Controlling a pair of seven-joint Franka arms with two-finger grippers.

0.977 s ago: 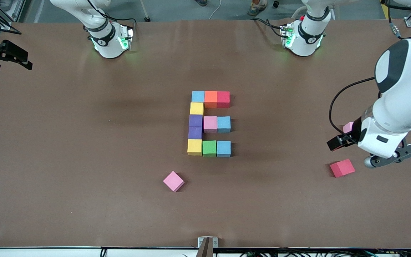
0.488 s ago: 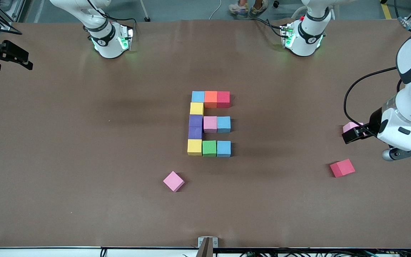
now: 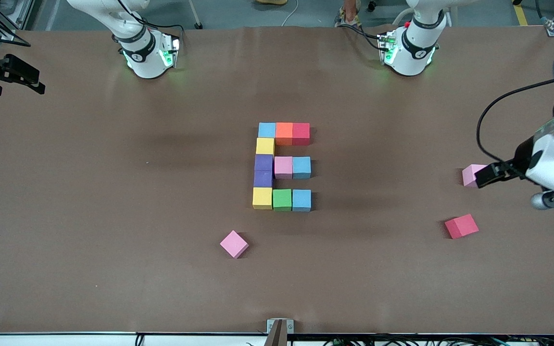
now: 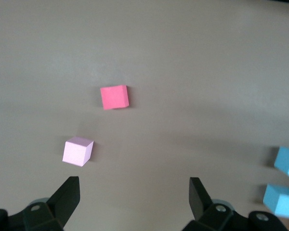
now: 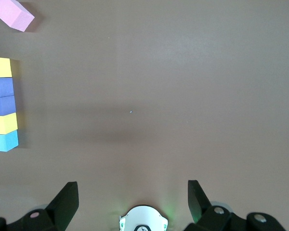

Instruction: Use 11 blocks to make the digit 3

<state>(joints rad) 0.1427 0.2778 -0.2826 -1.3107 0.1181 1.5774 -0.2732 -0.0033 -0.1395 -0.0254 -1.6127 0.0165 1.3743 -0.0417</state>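
Observation:
The digit 3 lies mid-table as touching blocks: blue, orange and red in the row nearest the bases, and yellow, green and blue in the row nearest the camera. Yellow and purple blocks form the spine. A pink block and a blue one make the middle bar. My left gripper hangs open and empty over the table's left-arm end. My right gripper waits open and empty, high over the table in front of its own base.
Three loose blocks lie apart from the figure. A pink one sits nearer the camera than the figure. A red one and a pale pink one lie toward the left arm's end.
My left arm has drawn back toward its end of the table, still open, uncovering the pale pink block. The right arm and all blocks have stayed put.

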